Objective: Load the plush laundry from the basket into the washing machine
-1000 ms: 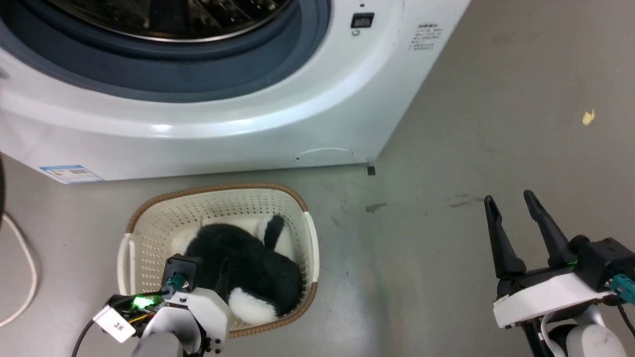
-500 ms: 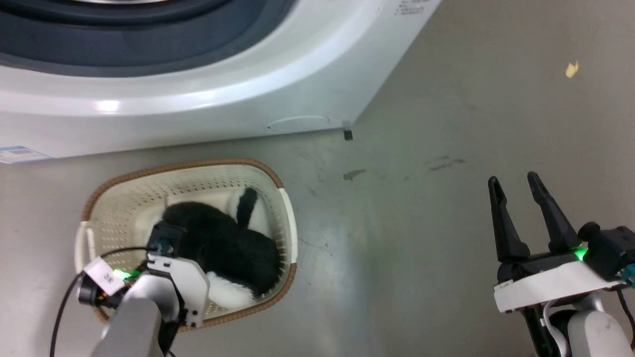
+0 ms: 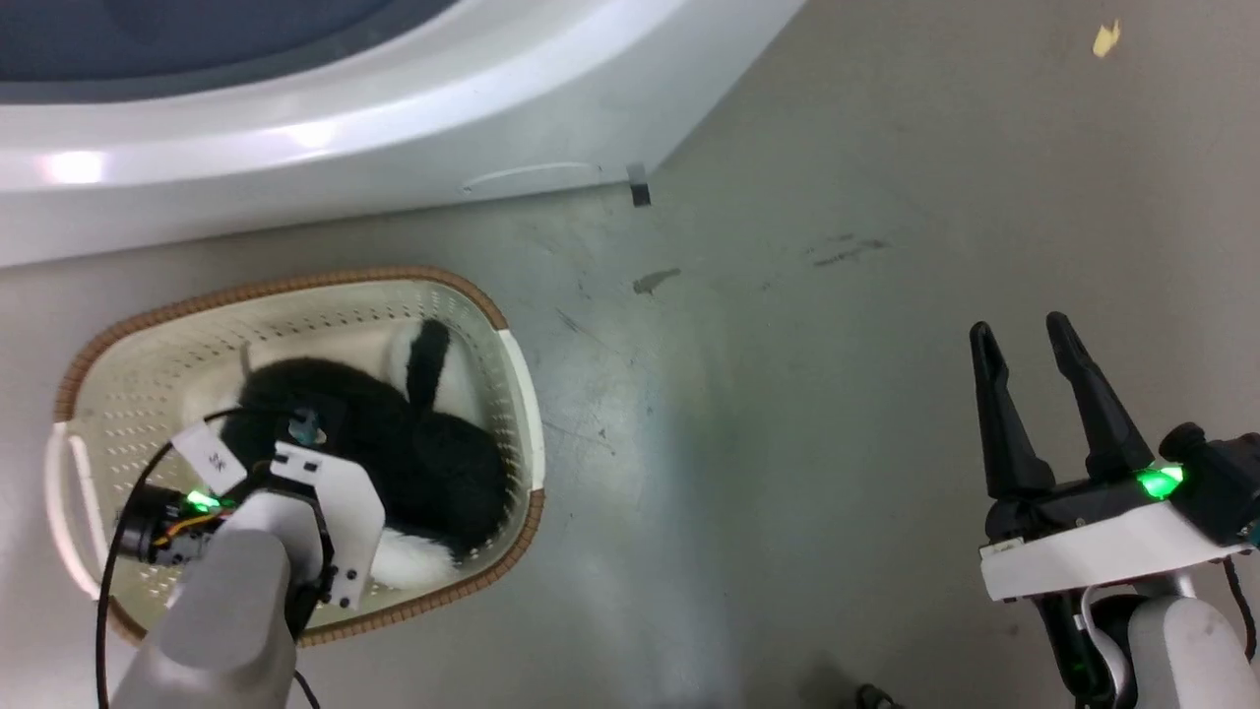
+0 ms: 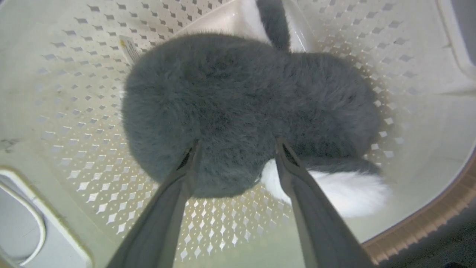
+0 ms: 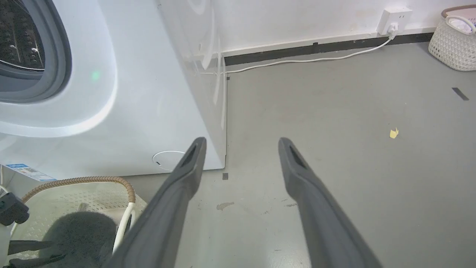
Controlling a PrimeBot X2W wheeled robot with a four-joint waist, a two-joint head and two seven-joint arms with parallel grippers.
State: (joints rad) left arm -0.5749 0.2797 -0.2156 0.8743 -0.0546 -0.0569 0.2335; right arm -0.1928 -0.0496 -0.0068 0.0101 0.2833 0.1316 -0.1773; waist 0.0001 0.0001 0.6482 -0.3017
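The black plush laundry [image 3: 433, 463] with white patches lies curled in the cream basket [image 3: 295, 281], which stands on the floor in front of the white washing machine [image 3: 394, 128]. My left gripper [image 4: 237, 145] reaches down into the basket [image 4: 74, 93], open, with both fingertips [image 4: 193, 149] still above the plush [image 4: 241, 93]. One white fuzzy patch [image 4: 334, 190] sits beside the right finger. My right gripper [image 3: 1019, 330] hovers open over bare floor, well right of the basket, holding nothing. The right wrist view shows that gripper [image 5: 241, 141], the washer [image 5: 130, 111] and the basket's rim [image 5: 81, 180].
A yellow scrap [image 5: 393, 133] lies on the grey floor to the right. A white woven basket [image 5: 453, 41] stands by the far wall, where a cord runs to a socket [image 5: 394, 16]. A black tape mark [image 3: 640, 195] sits at the washer's corner.
The head camera has tilted down, sliding the washer up the picture. My left gripper has come down toward the plush. The right gripper has moved down a little, staying open.
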